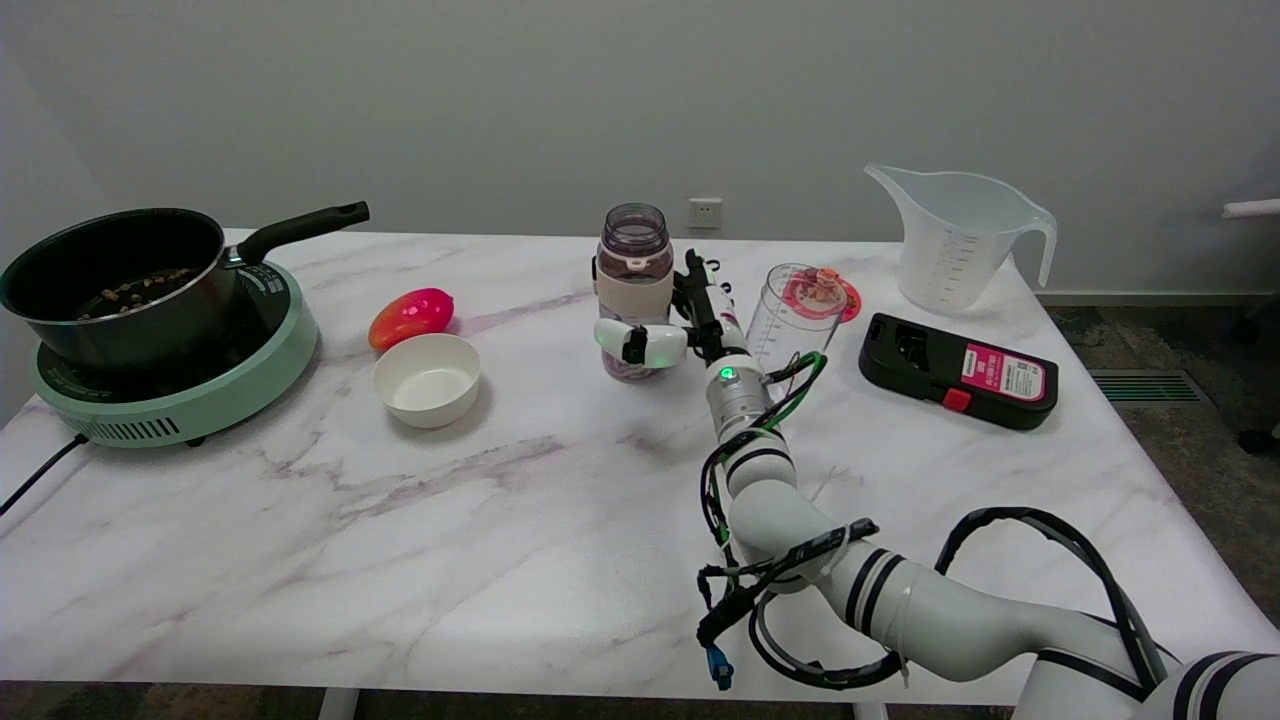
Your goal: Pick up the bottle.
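The bottle (634, 262) is clear with a purple tint, a beige sleeve round its middle and no cap. It stands upright at the table's centre back, its base on the marble. My right hand (682, 325) reaches in from the lower right and sits against the bottle's right side. Its white thumb (640, 343) crosses the front of the bottle's lower part, while the dark fingers (700, 290) lie along the right and rear. The hand grips the bottle low down; the contact behind the bottle is hidden.
A clear cup (793, 315) stands just right of my hand, with a pink lid (830, 293) behind it. Further right are a black device (955, 371) and a measuring jug (955, 240). To the left are a white bowl (427, 379), a red fruit (411, 315) and a pot (115, 280) on a green cooker (180, 400).
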`<control>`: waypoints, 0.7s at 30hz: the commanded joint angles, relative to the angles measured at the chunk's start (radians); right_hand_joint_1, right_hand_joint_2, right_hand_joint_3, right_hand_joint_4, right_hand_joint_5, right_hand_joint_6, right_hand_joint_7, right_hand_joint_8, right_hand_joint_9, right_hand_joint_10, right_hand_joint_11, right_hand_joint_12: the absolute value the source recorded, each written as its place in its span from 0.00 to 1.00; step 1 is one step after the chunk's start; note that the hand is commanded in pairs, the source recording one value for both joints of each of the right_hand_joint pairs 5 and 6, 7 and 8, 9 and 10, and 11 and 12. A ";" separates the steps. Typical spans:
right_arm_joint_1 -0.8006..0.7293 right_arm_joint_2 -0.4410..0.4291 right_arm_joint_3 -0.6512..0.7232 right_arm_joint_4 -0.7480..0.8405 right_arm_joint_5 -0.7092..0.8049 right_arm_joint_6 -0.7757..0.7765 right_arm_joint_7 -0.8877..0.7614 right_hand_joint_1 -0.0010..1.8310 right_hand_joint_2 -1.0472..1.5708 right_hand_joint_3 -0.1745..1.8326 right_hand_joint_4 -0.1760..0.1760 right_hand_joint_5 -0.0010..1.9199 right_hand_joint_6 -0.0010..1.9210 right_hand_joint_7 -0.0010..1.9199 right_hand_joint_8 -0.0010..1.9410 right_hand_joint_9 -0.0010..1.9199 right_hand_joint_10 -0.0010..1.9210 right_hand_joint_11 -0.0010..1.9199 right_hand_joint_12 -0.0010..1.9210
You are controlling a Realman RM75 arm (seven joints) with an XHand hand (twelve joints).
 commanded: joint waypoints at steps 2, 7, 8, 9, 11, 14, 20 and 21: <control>0.013 -0.001 0.000 -0.020 -0.005 -0.012 0.010 0.61 0.29 0.71 0.50 0.00 0.00 0.12 0.12 0.15 0.15 0.13 0.13; 0.015 -0.001 -0.002 -0.023 -0.005 -0.013 0.010 0.62 0.28 0.70 0.50 0.00 0.00 0.13 0.13 0.17 0.17 0.13 0.13; 0.015 -0.001 -0.002 -0.023 -0.006 -0.013 0.010 0.62 0.28 0.70 0.50 0.00 0.00 0.13 0.13 0.17 0.17 0.13 0.13; 0.015 -0.001 -0.002 -0.024 -0.006 -0.013 0.010 0.62 0.28 0.70 0.50 0.00 0.00 0.13 0.13 0.17 0.17 0.13 0.13; 0.015 -0.001 -0.002 -0.024 -0.006 -0.013 0.010 0.63 0.28 0.70 0.50 0.00 0.00 0.13 0.13 0.17 0.17 0.14 0.14; 0.015 -0.001 -0.001 -0.024 -0.006 -0.018 0.010 0.63 0.28 0.70 0.50 0.00 0.00 0.14 0.14 0.17 0.17 0.14 0.14; 0.015 0.001 0.000 -0.026 -0.006 -0.023 0.010 0.64 0.28 0.68 0.50 0.00 0.00 0.14 0.14 0.18 0.18 0.14 0.14; 0.015 0.001 0.000 -0.026 -0.006 -0.023 0.010 0.64 0.28 0.68 0.50 0.00 0.00 0.15 0.14 0.18 0.18 0.14 0.14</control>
